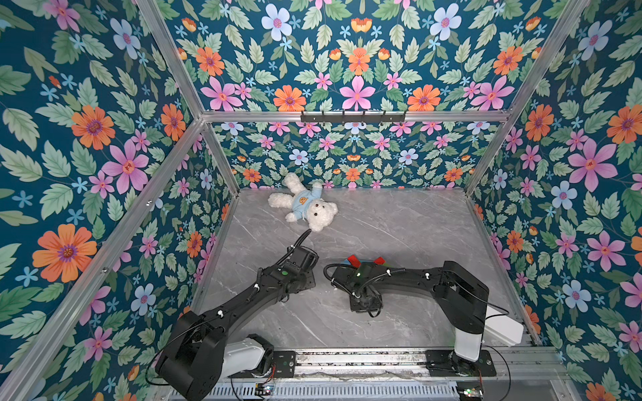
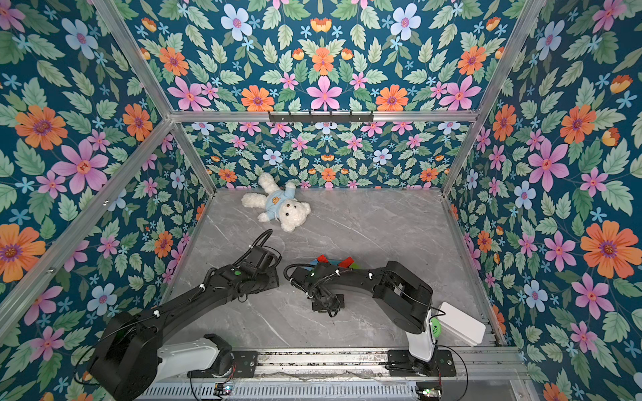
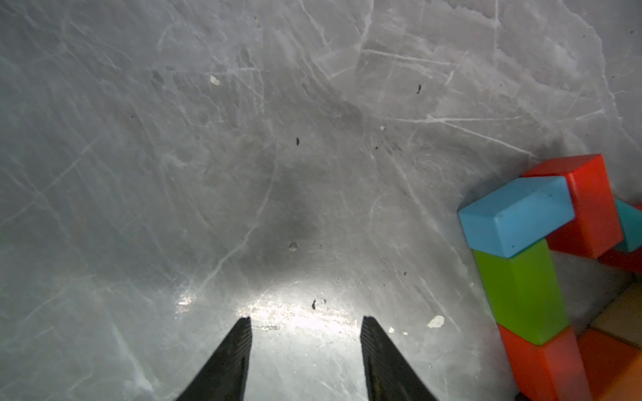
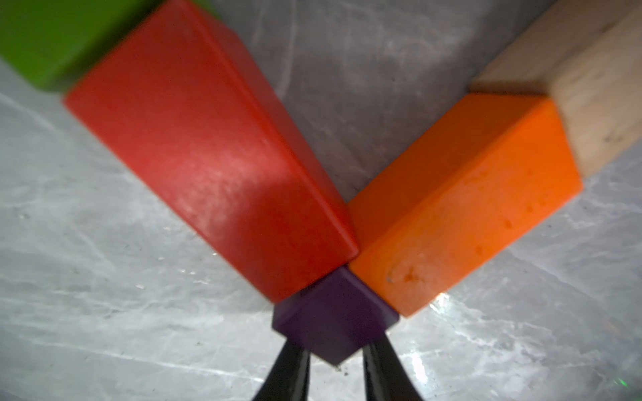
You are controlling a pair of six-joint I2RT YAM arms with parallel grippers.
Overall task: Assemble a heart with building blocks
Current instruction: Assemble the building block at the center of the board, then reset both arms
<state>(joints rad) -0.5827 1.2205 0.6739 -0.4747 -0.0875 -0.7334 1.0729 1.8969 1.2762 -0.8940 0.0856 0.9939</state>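
Observation:
In the right wrist view my right gripper (image 4: 335, 343) is opening around the purple cube (image 4: 330, 319), one black finger on each side of it. The cube sits on the table at the point where a red brick (image 4: 208, 156) and an orange brick (image 4: 462, 208) meet. A plain-wood brick (image 4: 573, 69) and a green brick (image 4: 41, 34) carry the two sides on. My left gripper (image 3: 305, 323) is open over bare table beside the heart's blue (image 3: 517, 215), green (image 3: 521, 295) and red (image 3: 545, 368) bricks. The teal triangle (image 3: 630, 225) peeks out behind another red brick (image 3: 590, 201). In both top views my right arm hides most of the heart (image 1: 352, 259) (image 2: 346, 261).
A white teddy bear in a blue shirt (image 1: 305, 205) lies at the back left of the grey marble table (image 1: 417, 225). Flowered walls with aluminium posts close in three sides. Part of a green object (image 2: 436, 328) shows behind the right arm's base.

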